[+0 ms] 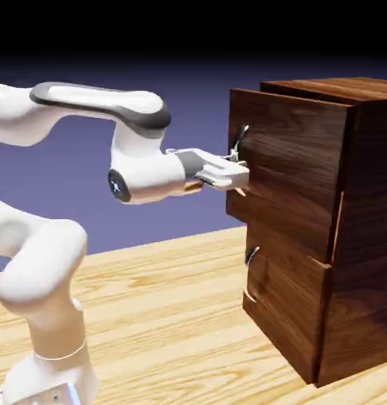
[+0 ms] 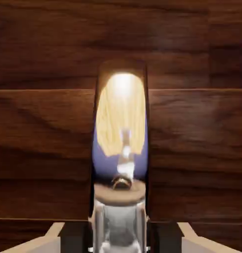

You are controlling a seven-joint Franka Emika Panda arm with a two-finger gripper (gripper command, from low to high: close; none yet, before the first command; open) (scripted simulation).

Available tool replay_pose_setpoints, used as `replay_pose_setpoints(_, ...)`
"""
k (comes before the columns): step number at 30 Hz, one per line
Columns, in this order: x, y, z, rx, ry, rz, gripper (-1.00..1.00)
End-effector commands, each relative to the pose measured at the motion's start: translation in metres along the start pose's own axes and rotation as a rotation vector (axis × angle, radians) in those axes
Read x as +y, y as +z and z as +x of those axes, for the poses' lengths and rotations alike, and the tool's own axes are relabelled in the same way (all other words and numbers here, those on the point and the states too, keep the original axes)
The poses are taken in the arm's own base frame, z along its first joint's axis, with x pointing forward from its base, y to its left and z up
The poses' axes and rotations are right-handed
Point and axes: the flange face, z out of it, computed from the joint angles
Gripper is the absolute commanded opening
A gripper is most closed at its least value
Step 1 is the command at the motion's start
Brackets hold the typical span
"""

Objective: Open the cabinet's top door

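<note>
The cabinet (image 1: 362,237) of dark reddish-brown wood stands at the exterior view's right. Its top door (image 1: 299,174) is the upper front panel, with a thin curved silver handle (image 1: 240,141) near its left edge. My gripper (image 1: 237,176) reaches in level from the left and is shut on the lower part of that handle. In the hand view the shiny handle (image 2: 121,148) rises large between my fingers, with the door's wood (image 2: 43,123) filling the rest of the picture. The top door's left edge stands a little forward of the panel below.
The lower panel (image 1: 287,308) has its own small metal handle (image 1: 250,255) under my gripper. The cabinet rests on a light wooden table (image 1: 172,316). My white arm rises from the lower left.
</note>
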Motion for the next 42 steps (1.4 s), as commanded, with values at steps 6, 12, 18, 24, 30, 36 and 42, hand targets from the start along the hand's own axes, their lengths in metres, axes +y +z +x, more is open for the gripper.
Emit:
replay_pose_setpoints(6, -0.014, -0.028, -0.013, 0.083, 0.004, -0.086, -1.00)
replay_pose_setpoints(12, -0.029, -0.052, -0.028, 0.163, 0.004, -0.166, -1.00)
replay_pose_setpoints(18, -0.047, -0.075, -0.046, 0.248, 0.004, -0.251, -1.00)
replay_pose_setpoints(24, -0.070, -0.098, -0.069, 0.347, 0.004, -0.351, -1.00)
replay_pose_setpoints(30, -0.100, -0.119, -0.099, 0.465, 0.003, -0.470, -1.00)
replay_pose_setpoints(36, -0.136, -0.133, -0.135, 0.598, 0.003, -0.603, -1.00)
replay_pose_setpoints(42, -0.170, -0.138, -0.168, 0.718, 0.003, -0.723, -1.00)
